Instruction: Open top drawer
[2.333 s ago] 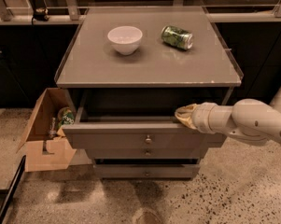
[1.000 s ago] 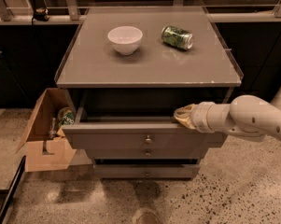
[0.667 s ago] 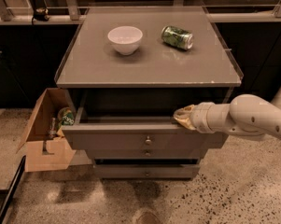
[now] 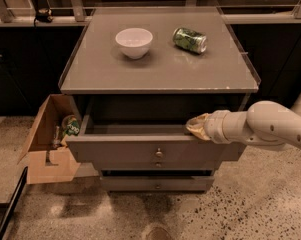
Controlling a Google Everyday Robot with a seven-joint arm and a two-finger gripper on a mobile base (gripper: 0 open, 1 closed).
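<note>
- Camera view shows the gripper (image 4: 196, 126), a tan, tapered tip, lying on the upper edge of the top drawer (image 4: 115, 152), right of centre; whether it is clasping that edge or released cannot be told.
- Behind it a ribbed white wrist joins the smooth, rounded white arm (image 4: 262, 126), which reaches in almost level from the right.
- Top drawer: flat grey front with a small round metal knob (image 4: 159, 152) at its centre, standing out toward the near side, its shallow grey tray showing under the cabinet top.
- Two more grey drawer fronts sit below it; the lowest drawer front (image 4: 190, 184) stands out slightly.
- Cabinet top (image 4: 160, 71): smooth matte grey slab carrying a white round bowl (image 4: 134, 42) and, to its right, a green can (image 4: 189, 39) on its side.
- Left of the cabinet, an open cardboard box (image 4: 42, 166) rests on the speckled floor (image 4: 250, 204).
</note>
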